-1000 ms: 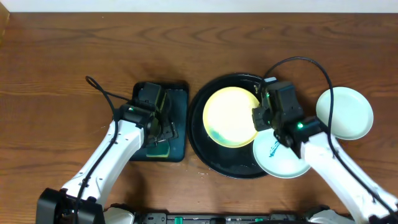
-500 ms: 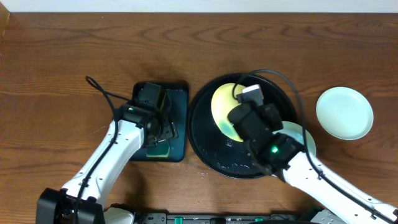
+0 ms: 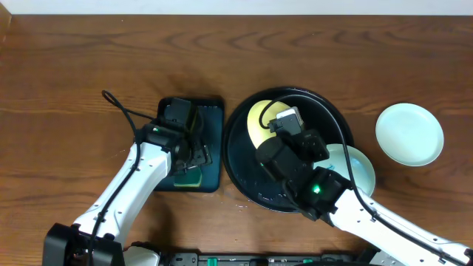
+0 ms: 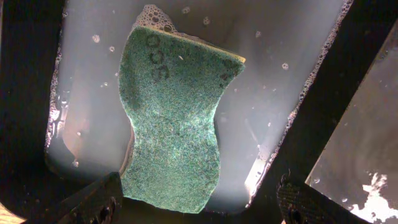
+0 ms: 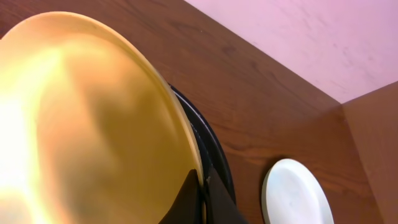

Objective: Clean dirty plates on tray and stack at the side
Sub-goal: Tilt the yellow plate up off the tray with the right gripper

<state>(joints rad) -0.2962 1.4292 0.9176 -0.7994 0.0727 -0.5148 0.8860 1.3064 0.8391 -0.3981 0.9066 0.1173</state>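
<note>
My right gripper [image 3: 276, 137] is shut on the rim of the pale yellow plate [image 3: 259, 120] and holds it tilted steeply on edge over the black tray [image 3: 240, 168]. In the right wrist view the fingers [image 5: 194, 198] pinch the yellow plate's [image 5: 87, 124] edge, with the tray's rim [image 5: 216, 158] behind. A mint-white plate [image 3: 360, 166] lies at the tray's right front, partly under my right arm. Another mint-white plate [image 3: 409, 134] lies on the wood to the right; it also shows in the right wrist view [image 5: 292, 194]. My left gripper [image 4: 199, 206] is open over a green sponge [image 4: 174, 118].
The sponge [image 3: 188, 177] lies in soapy water in a rectangular dark teal tray [image 3: 214, 118] left of the black tray, with my left gripper [image 3: 194, 151] above it. Brown wood tabletop [image 3: 89, 81] surrounds both trays.
My right arm has swung left and toward the front, tipping the yellow plate up from flat onto its edge. The mint plate on the tray is now more covered by my right arm. The left arm has not moved.
</note>
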